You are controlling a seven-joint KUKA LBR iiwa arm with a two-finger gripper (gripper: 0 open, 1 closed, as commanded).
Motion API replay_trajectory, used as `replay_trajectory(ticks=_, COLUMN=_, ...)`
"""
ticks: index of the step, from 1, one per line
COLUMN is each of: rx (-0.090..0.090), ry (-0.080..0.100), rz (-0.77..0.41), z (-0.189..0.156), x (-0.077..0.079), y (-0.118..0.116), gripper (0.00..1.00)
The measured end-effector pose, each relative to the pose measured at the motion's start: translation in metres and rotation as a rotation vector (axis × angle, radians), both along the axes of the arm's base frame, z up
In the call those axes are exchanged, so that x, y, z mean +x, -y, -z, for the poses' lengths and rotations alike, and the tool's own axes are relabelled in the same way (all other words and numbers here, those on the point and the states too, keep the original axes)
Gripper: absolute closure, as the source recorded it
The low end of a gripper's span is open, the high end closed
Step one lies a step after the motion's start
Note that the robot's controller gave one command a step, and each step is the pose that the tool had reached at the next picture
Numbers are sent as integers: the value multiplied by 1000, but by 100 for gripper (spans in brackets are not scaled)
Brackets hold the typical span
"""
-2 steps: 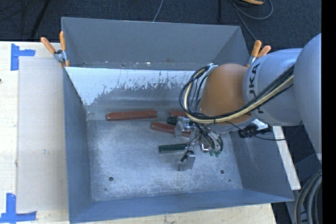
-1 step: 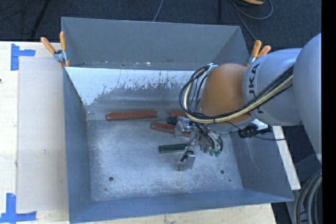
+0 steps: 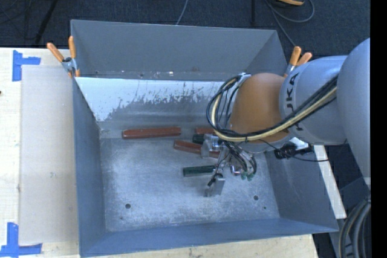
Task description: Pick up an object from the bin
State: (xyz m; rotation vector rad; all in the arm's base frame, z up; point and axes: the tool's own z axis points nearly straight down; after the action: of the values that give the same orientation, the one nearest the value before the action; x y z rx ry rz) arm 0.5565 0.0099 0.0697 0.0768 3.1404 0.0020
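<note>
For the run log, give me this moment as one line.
claw: low in bin, right of centre | nearest: dark green stick, at its right end | behind: long brown stick | held: cannot tell

Dark lettering on the grey arm [image 3: 326,103], beside its orange cover [image 3: 257,109], seems to read "KU".

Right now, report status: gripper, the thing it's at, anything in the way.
Gripper low in the bin, right of centre. Dark green stick at its tip, grip not confirmed. Brown sticks just behind, none across the green one.
</note>
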Motion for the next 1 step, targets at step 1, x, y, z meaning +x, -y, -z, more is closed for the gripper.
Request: replay_trajectory(ticks=1, rx=0, ry=1, rz=1, z=-1, x=1, y=0, gripper=100)
